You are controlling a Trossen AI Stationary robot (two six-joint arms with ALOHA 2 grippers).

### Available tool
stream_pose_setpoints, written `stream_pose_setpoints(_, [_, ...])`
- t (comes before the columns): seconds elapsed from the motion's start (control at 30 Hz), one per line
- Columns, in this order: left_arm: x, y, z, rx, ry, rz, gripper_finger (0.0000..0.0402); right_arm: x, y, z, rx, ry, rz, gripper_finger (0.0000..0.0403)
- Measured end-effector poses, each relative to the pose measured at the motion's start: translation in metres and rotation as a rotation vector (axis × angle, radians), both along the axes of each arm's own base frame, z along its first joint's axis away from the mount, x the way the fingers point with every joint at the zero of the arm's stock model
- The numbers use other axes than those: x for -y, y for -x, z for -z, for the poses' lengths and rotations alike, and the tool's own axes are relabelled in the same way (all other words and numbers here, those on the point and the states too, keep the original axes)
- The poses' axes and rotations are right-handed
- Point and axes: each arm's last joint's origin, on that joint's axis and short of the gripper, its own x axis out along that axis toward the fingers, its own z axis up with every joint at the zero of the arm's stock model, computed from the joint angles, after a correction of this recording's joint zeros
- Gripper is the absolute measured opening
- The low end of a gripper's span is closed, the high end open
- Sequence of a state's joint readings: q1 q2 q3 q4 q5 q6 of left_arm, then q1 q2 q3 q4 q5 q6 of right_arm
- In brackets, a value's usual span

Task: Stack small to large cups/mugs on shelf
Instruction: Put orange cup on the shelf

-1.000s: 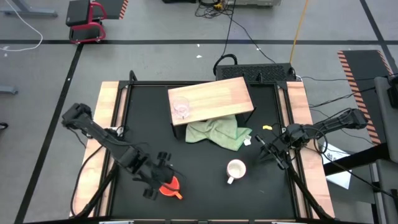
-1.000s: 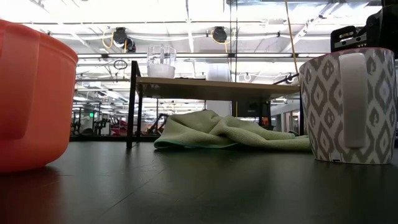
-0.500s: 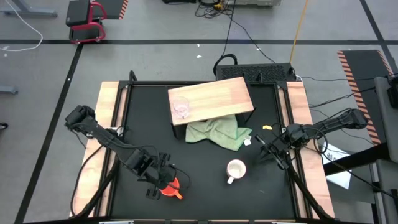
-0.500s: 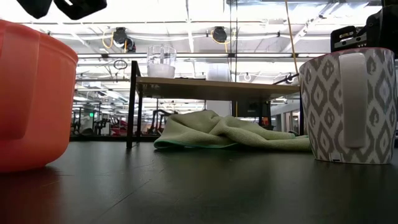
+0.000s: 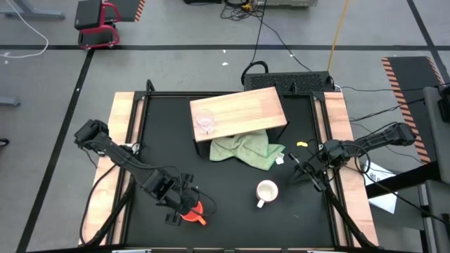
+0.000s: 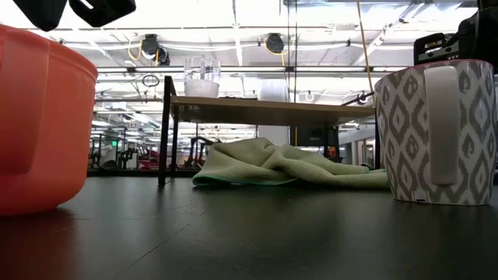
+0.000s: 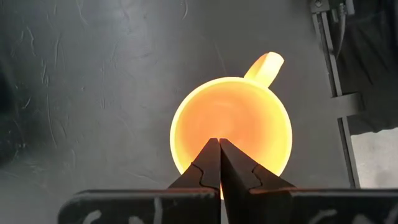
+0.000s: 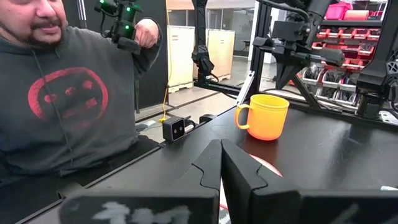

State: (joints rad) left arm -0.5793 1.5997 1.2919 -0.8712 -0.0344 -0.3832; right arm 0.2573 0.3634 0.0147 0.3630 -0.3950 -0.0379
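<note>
The orange mug [image 5: 193, 212] stands upright on the black table near its front left, with its handle [image 7: 266, 65] free. It also shows in the low view [image 6: 39, 117]. My left gripper [image 7: 219, 142] is shut and hovers just above the mug's opening, pointing down [image 5: 188, 204]. The white patterned mug [image 5: 266, 191] stands upright at the front right. The clear glass cup [image 5: 204, 123] stands on the left end of the tan shelf [image 5: 242, 109]. My right gripper [image 5: 295, 166] is shut and empty, low by the table's right edge.
A green cloth [image 5: 246, 149] lies crumpled in front of and partly under the shelf, which stands on dark legs [image 6: 166, 132]. A person [image 8: 62, 99] sits beyond the table's near edge. Bare black table lies between the two mugs.
My left gripper has moved toward the table's right and a little toward its near edge, ending over the orange mug's opening; it has stayed shut. It now shows at the low view's top left. The mugs, the glass and my right arm have kept still.
</note>
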Motion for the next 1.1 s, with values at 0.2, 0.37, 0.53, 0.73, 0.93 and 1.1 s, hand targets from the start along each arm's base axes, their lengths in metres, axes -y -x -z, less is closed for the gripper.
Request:
stream_pose_setpoints(0.2, [0.0000,0.0000,0.0000,0.001,-0.002,0.005,0.0000,0.0000,0.0000,0.0000,0.000,0.000,0.000,0.0000])
stream_pose_setpoints(0.37, [0.0000,0.0000,0.0000,0.003,-0.006,0.013,0.0000,0.0000,0.0000,-0.0001,0.001,-0.001,0.000,0.0000])
stream_pose_setpoints(0.53, [0.0000,0.0000,0.0000,0.003,-0.007,0.014,0.0000,0.0000,0.0000,0.0000,0.001,0.000,0.000,0.0000])
stream_pose_setpoints(0.73, [0.0000,0.0000,0.0000,0.003,-0.007,0.014,0.0000,0.0000,0.0000,0.0000,0.001,0.000,0.000,0.0000])
stream_pose_setpoints(0.93, [-0.0001,0.0000,0.0000,0.004,-0.008,0.017,0.0000,0.0000,0.0000,-0.0001,0.001,-0.001,0.000,0.0000])
stream_pose_setpoints(1.1, [-0.0001,0.0000,0.0001,0.004,-0.009,0.020,0.0000,0.0000,0.0000,-0.0001,0.001,-0.001,0.000,0.0000])
